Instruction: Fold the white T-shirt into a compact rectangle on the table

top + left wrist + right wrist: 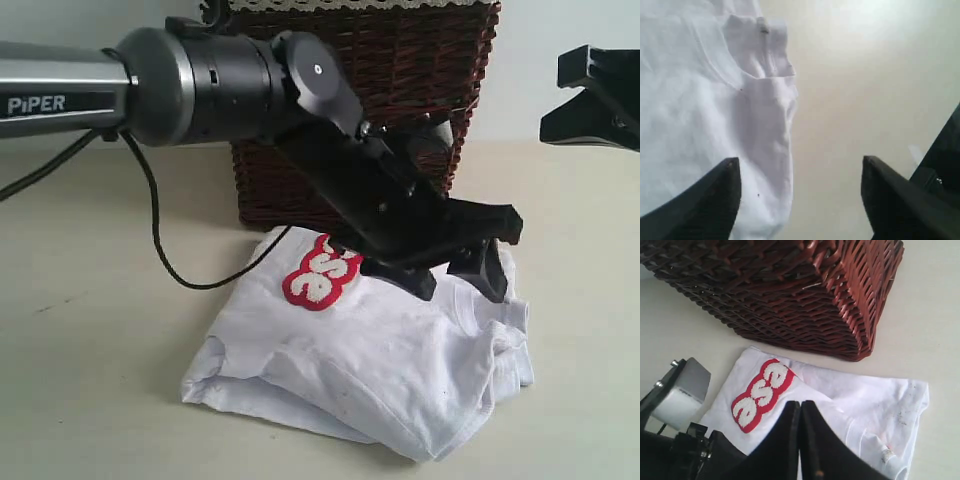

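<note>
One white T-shirt (380,350), one basket (430,60), lettering (320,275) partly hidden; left gripper (800,161) gapes empty, right gripper (800,407) pinched shut on nothing.

So the left arm (200,80) stretched in from 9 o'clock and bent down toward 4, left gripper (458,280) spread wide. The right gripper (800,412) was pinched tight, up at 2 o'clock.

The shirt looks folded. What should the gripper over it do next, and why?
Probably lift the left gripper straight up and clear: its jaws stand open and hold nothing, and the shirt lies in a folded bundle on the table.
</note>
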Available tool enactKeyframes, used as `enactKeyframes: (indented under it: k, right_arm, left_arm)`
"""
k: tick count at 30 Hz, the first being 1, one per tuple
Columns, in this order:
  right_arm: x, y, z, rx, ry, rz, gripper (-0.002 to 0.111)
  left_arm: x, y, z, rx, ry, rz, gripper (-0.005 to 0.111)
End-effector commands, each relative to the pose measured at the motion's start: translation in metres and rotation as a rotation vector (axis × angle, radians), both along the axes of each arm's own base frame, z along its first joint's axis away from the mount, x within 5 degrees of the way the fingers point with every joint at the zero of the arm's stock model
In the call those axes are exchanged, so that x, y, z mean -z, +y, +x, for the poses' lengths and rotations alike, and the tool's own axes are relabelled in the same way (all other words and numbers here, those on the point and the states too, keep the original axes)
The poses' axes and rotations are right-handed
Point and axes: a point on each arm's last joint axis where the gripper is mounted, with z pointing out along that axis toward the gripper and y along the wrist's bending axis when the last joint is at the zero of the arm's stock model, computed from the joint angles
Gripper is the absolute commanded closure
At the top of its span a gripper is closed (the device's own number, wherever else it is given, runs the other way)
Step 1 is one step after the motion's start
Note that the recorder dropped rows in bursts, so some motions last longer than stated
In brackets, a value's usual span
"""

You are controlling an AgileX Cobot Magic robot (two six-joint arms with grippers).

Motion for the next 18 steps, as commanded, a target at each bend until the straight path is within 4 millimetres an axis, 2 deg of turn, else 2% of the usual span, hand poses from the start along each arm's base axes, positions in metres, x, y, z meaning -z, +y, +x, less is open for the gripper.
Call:
enactKeyframes:
  k: [1,5,7,9,10,11,13,15,18]
  right_arm:
    - [-0.002,-0.001,-0.002,-0.016,-0.020,-0.015,0.108]
    - [0.000,-0.003,-0.001,-0.021,-0.015,-0.050,0.101]
    - [0.002,-0.004,-0.002,-0.007,0.001,-0.065,0.095]
    - [0.005,-0.006,-0.003,-0.012,0.026,-0.094,0.091]
    - [0.009,-0.006,-0.007,-0.026,0.064,-0.102,0.090]
    - [0.012,-0.005,-0.008,-0.030,0.078,-0.102,0.089]
    - [0.027,-0.009,-0.011,-0.015,0.113,-0.137,0.087]
    - [0.052,-0.016,-0.013,0.049,0.208,-0.190,0.081]
    - [0.088,-0.021,-0.009,0.103,0.393,-0.215,0.067]
  left_arm:
    - [-0.048,0.018,0.002,0.021,-0.140,-0.014,0.043]
    - [-0.080,0.048,0.002,0.026,-0.269,0.110,0.043]
    - [-0.092,0.062,0.001,0.021,-0.346,0.195,0.047]
    - [-0.103,0.076,0.000,-0.014,-0.421,0.260,0.060]
    - [-0.114,0.085,-0.005,-0.031,-0.477,0.254,0.076]
    - [-0.117,0.089,-0.007,-0.039,-0.500,0.243,0.083]
    - [-0.122,0.098,-0.012,-0.068,-0.539,0.213,0.098]
    - [-0.123,0.107,-0.017,-0.092,-0.542,0.202,0.107]
    - [-0.124,0.122,-0.026,-0.111,-0.551,0.195,0.105]
